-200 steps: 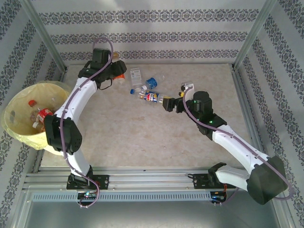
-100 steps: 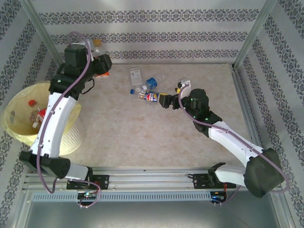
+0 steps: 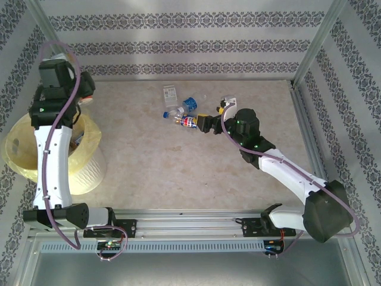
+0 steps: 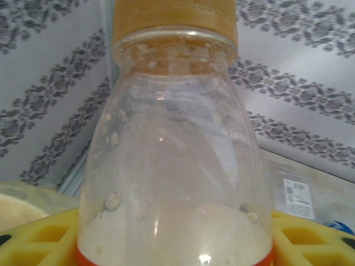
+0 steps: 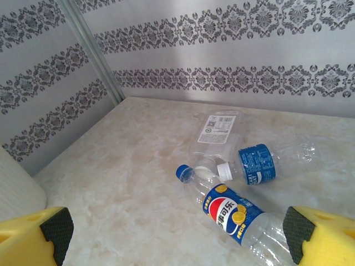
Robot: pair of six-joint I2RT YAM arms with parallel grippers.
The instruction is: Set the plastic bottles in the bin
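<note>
Orange-capped bottle (image 4: 175, 166) is being gripped in the left gripper (image 3: 86, 96) jaws beside the bin (image 3: 13, 149) rim; early release is risking a miss. Right gripper (image 5: 176, 233) jaws are being held open near a Pepsi bottle (image 5: 233, 215).

A pale marbled table (image 3: 178, 173) is shown. Three clear plastic bottles are laid on their sides close together at its far middle. A flat bottle (image 3: 170, 93) with a white label is placed farthest. A blue-labelled bottle (image 3: 190, 104) is seen to its right, with a white cap. A blue-capped bottle (image 3: 189, 121) is nearest.
</note>
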